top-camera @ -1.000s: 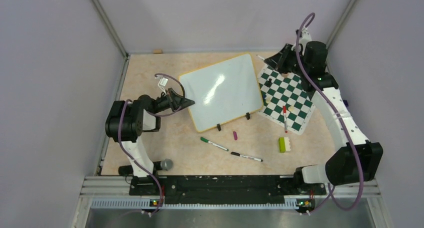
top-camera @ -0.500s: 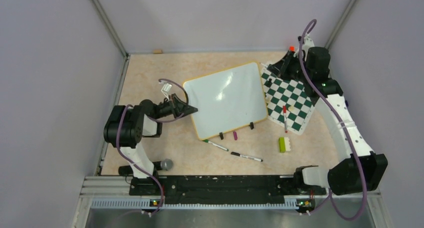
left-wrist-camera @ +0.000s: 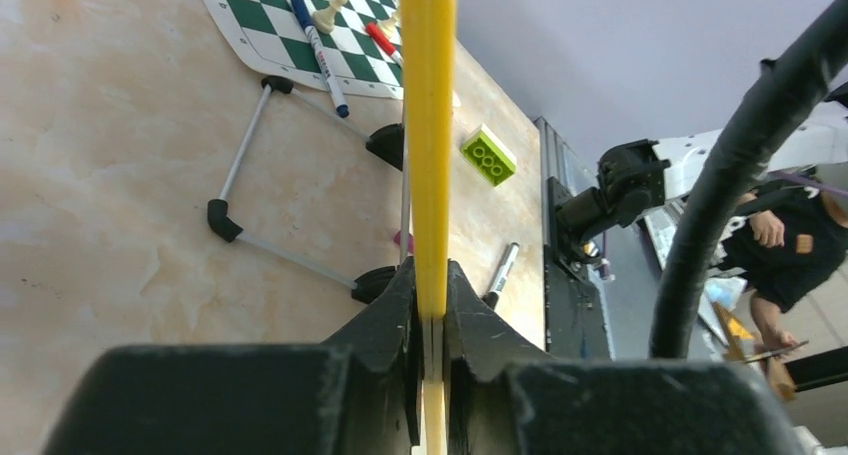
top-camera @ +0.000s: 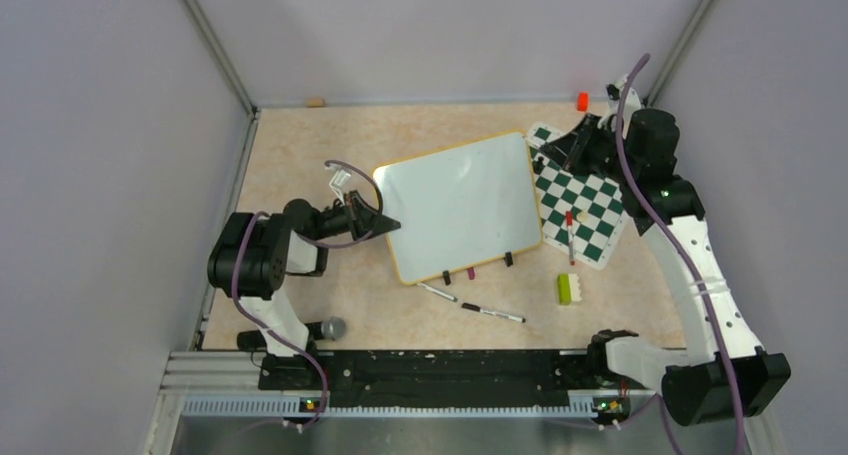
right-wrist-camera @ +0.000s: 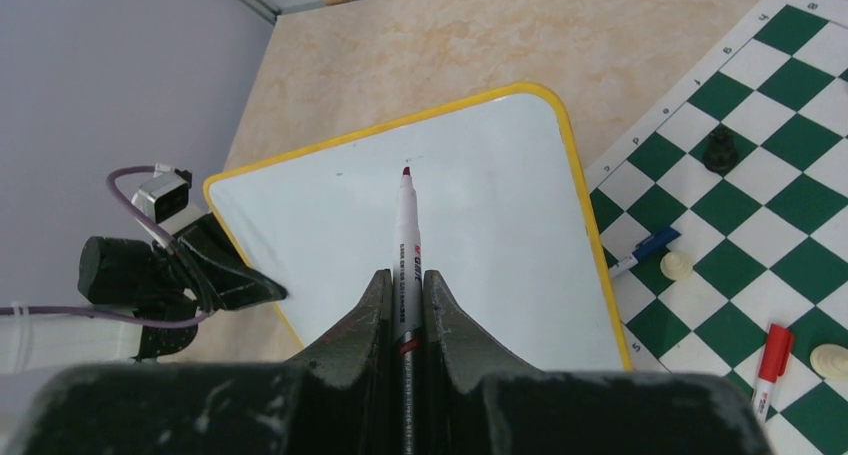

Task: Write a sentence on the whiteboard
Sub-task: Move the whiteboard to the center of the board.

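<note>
Careful, your left gripper pinches the whiteboard only at nine o'clock; jabbing the marker your right gripper clamps could swing it.

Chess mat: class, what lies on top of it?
A black piece, a blue marker, a pale piece beside it, a red marker and another pale piece. The whiteboard overlaps the mat's edge, hiding anything beneath.

Beige table under whiteboard, chess mat, markers, green brick
</note>
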{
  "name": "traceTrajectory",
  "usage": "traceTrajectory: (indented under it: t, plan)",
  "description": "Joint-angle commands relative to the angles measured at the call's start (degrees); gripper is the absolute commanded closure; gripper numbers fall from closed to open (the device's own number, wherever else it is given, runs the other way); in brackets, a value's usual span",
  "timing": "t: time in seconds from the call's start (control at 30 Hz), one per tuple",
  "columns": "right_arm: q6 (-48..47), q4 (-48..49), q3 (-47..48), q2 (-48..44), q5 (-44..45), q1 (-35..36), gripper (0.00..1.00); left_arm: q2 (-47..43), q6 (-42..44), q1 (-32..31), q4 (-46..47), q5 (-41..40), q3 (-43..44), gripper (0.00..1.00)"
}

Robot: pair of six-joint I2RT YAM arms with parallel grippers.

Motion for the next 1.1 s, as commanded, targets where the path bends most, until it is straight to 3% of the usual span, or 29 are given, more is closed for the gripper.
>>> traceTrajectory:
  t: [0.0, 0.2, 0.27, 0.4, 0.7, 0.8, 0.87, 0.97, 1.07]
  plan:
    - [-1.5, -2.4, 0.1, -3.4, -0.5, -0.4, 1.0, -4.6, 8.6, -1.1, -9.6, 2.6, -0.9, 0.87]
    - [-2.0, -4.4, 0.4, -5.3, -0.7, -0.3, 1.0, -12.9, 29.8, -2.2, -41.4, -2.9, 1.3, 0.85]
    - [-2.1, -4.9, 0.6, -5.8, -0.9, -0.3, 1.0, -15.3, 34.3, -3.2, -46.8, -4.9, 1.7, 0.85]
    - [-2.1, -4.7, 0.2, -7.1, -1.6, -0.3, 1.0, -16.4, 35.4, -3.6, -47.3, -5.3, 1.4, 0.89]
    - [-1.9, -5.3, -1.1, -9.6, -2.2, -0.4, 1.0, -15.6, 32.5, -3.6, -43.8, -4.8, 1.3, 0.79]
    - [-2.1, -5.4, -1.5, -10.5, -2.0, -0.3, 1.0, -15.3, 31.5, -3.7, -41.8, -4.2, 1.1, 0.66]
    - [-2.5, -5.4, -1.8, -10.9, -2.1, -0.4, 1.0, -16.3, 32.1, -3.6, -42.1, -5.1, 0.4, 0.63]
    - [-2.8, -5.4, -2.1, -11.0, -2.0, -0.3, 1.0, -18.7, 34.9, -3.5, -47.1, -7.5, 0.3, 0.14]
    - [-2.8, -5.1, -2.4, -11.0, -2.5, -0.4, 1.0, -19.1, 34.1, -3.5, -45.5, -7.1, -0.1, 0.1]
